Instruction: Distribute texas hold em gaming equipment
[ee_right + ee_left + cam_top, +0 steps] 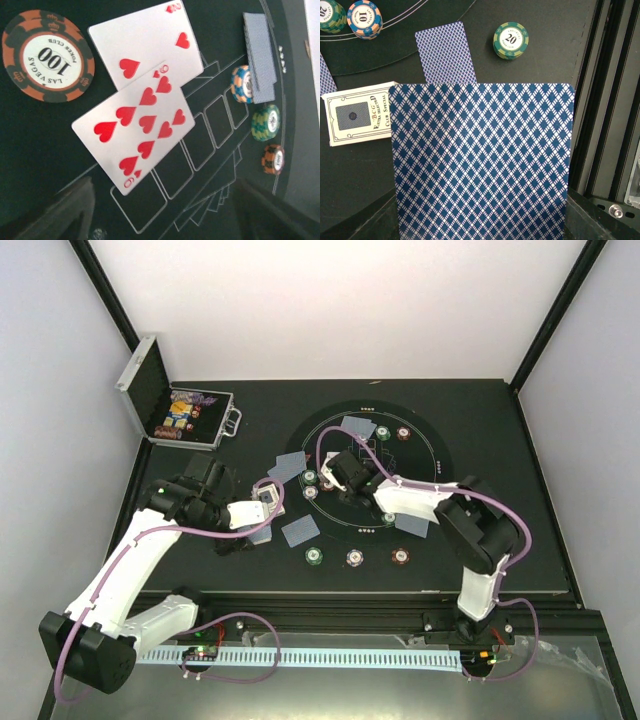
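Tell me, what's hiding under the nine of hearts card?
The nine of hearts lies over a corner of another hearts card and the mat's printed card boxes. That covered corner is hidden.

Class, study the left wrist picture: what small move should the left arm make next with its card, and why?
Probably ease forward and lower the held card beside the single face-down card near the green chip, then open. The left gripper holds it above the table, and that spot shows only one card.
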Controlling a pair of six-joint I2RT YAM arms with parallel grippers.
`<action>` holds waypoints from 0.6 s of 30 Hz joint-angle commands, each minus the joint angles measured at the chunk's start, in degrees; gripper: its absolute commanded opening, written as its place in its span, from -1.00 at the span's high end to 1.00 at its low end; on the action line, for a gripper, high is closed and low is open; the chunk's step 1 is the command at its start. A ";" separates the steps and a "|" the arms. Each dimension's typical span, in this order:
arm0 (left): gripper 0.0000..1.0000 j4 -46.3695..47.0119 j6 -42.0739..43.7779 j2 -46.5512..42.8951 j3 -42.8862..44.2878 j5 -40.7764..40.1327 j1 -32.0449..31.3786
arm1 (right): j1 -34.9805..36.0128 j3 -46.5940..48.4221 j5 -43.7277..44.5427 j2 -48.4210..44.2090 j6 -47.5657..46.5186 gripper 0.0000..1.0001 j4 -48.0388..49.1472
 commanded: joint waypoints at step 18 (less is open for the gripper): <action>0.97 -0.98 -0.25 -0.89 3.07 0.18 0.09 | -17.94 4.86 -43.94 -21.12 53.39 -1.00 -7.93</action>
